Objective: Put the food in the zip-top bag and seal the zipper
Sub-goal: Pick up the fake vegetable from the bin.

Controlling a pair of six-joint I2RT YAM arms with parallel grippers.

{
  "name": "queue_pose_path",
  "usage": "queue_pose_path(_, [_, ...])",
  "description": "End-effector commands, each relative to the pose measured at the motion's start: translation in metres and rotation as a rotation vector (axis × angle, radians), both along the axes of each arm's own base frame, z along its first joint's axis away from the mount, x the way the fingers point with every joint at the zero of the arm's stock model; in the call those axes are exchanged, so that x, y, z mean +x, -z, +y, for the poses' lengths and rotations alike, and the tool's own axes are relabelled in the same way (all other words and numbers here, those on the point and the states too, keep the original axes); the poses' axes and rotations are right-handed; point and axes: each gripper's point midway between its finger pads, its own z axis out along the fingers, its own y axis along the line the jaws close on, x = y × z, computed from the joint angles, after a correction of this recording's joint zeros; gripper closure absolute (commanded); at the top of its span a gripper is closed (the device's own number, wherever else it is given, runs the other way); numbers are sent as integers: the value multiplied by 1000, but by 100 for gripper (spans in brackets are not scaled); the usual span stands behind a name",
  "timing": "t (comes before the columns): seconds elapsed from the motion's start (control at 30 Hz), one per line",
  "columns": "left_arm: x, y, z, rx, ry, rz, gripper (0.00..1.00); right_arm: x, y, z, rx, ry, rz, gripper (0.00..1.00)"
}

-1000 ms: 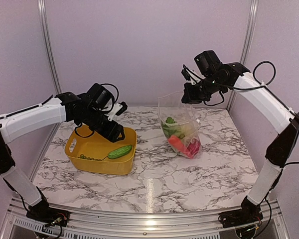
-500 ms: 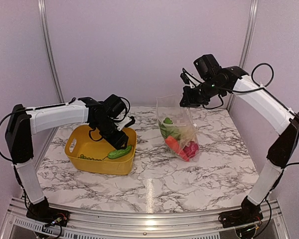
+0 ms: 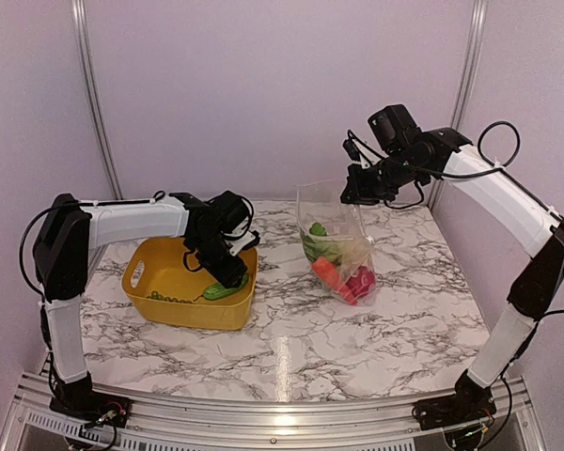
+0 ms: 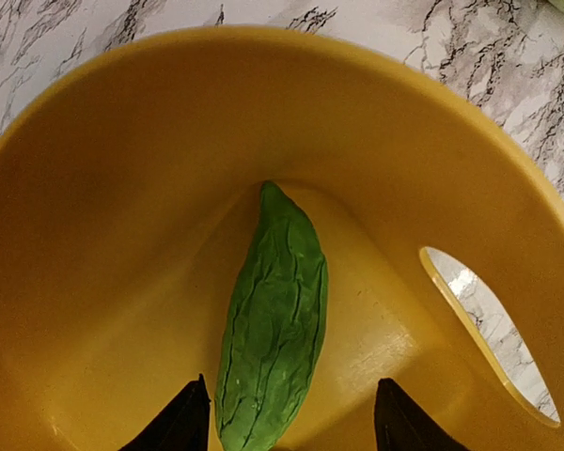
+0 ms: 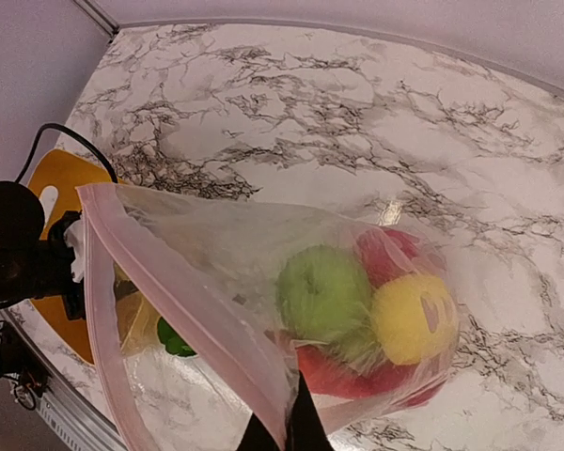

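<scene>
Inside yellow basket (image 3: 190, 312), left end effector (image 4: 289, 418) lower

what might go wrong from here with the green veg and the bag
1. The left fingers straddle the green vegetable low in the yellow basket; closing on its rounded, tapered body may squeeze it out or nudge the basket.
2. The right fingers hold the zip-top bag by one pinch on its zipper, with food weighing it down; the strip could slip free, or the slack mouth may be too narrow for a clean drop.
</scene>
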Motion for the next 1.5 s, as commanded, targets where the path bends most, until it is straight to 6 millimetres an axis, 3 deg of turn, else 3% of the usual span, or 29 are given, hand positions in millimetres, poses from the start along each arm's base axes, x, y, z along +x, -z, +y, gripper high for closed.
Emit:
queue_pose_path(0.0, [14,-1,-7,-14,3,-34,39,-1,-16,-2,34,18,-36,100])
queue_pose_path(0.33, [18,20,-13,-13,9,-23,43,2,-15,0,41,18,-31,100])
queue_pose_path(0.83, [15,46,2,-7,-38,-44,47,0,-16,-1,41,21,-31,100])
queue_pose_path(1.23, [22,-9,2,-61,-65,-136,68,0,-14,-1,37,21,-33,100])
queue_pose_path(1.47, [19,-60,-3,-158,-103,-163,76,3,-13,3,47,9,-36,100])
